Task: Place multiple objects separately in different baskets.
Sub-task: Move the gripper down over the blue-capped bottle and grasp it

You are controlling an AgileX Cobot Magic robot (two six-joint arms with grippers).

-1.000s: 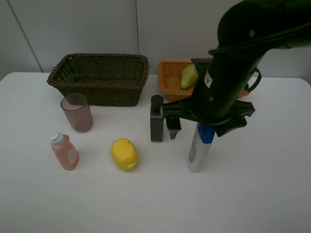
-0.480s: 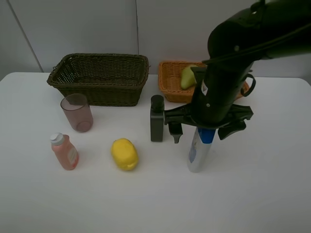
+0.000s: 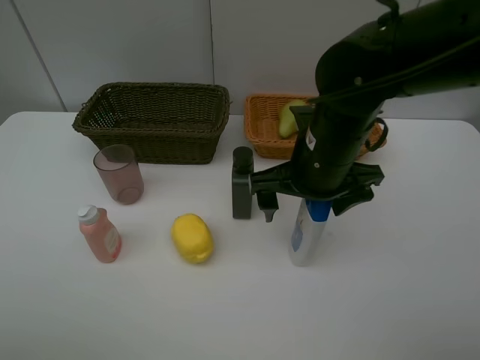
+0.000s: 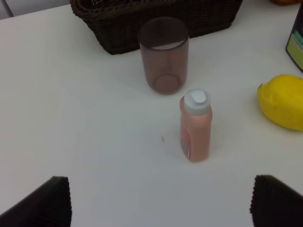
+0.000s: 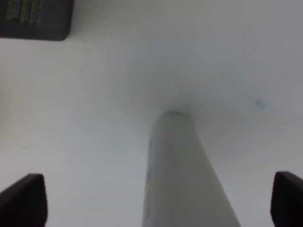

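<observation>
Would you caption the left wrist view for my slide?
Pink plastic bottle upright near translucent pink cup and dark wicker basket; fingers open.

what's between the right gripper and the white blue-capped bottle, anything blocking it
Nothing visible. The right gripper is open, directly over the white blue-capped bottle, with a finger on each side of it. The dark green bottle stands apart on the table, off to one side, not between them.

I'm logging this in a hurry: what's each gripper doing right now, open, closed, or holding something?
Left gripper: open, holding nothing.
Right gripper: open, straddling the white blue-capped bottle, not closed on it.
</observation>
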